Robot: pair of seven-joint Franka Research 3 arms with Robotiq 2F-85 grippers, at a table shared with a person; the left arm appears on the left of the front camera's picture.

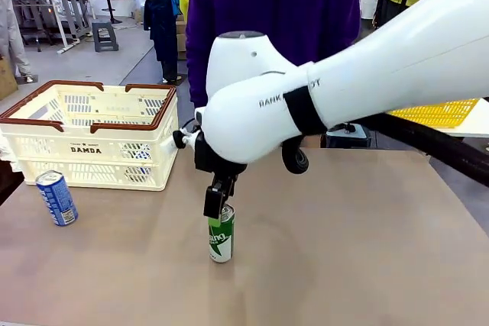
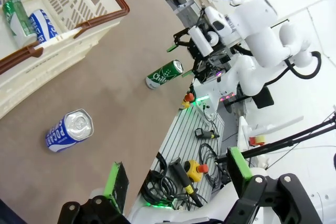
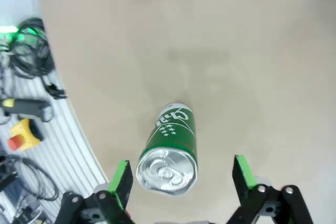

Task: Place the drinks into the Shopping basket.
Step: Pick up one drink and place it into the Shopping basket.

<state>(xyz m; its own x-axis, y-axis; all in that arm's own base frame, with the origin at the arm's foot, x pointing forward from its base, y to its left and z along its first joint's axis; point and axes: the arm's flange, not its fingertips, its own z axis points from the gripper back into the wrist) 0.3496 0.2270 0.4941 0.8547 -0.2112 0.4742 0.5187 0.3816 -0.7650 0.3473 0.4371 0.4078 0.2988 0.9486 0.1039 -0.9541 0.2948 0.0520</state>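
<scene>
We judge the step in hand to be picking up the green can (image 3: pixel 173 129). It stands upright near the middle of the table (image 1: pixel 367 250), well apart from the Shopping basket (image 1: pixel 92 150) at the far left. The right gripper (image 3: pixel 182 177) hangs just above it with jaws wide, and the can's silver top sits between the pads (image 3: pixel 122 179), nearer one of them. We should centre first, then come down until the pads flank the body below the rim. We should close gently, since thin aluminium dents, and lift straight up before crossing the basket's brown rim. The left gripper (image 2: pixel 177 172) hovers above the table, jaws wide and empty. We count four cans, two green and two blue. The blue can (image 2: pixel 68 129) stands on the table near the basket, and a second green can (image 2: pixel 13 17) and a second blue can (image 2: pixel 43 24) are inside it. We count one Shopping basket.
</scene>
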